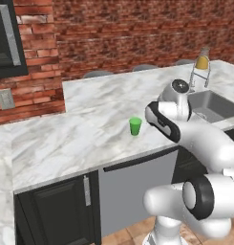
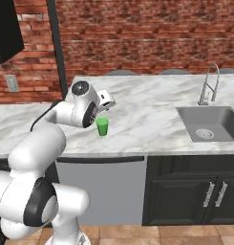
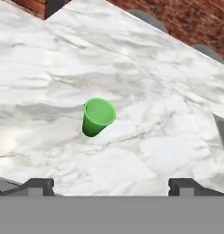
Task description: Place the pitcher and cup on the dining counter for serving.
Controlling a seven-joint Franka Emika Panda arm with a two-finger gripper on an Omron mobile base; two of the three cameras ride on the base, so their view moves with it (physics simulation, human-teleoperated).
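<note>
The cup (image 3: 98, 117), a small bright green tumbler, stands upright on the dining counter (image 3: 159, 68) near its front edge (image 1: 135, 126) (image 2: 102, 127). My gripper (image 3: 111, 186) hovers over the counter just short of the cup, open, with nothing between its two dark fingertips. In the right base view the hand (image 2: 108, 100) hangs above and slightly left of the cup. The pitcher (image 1: 202, 60), clear with orange liquid, stands at the far end of the counter behind the faucet, well away from the gripper.
A steel sink (image 2: 209, 123) with an arched faucet (image 2: 209, 83) is set into the counter to the right of the cup. Grey stool tops (image 1: 97, 74) show behind the counter along the brick wall. Dark cabinets (image 2: 185, 191) run below.
</note>
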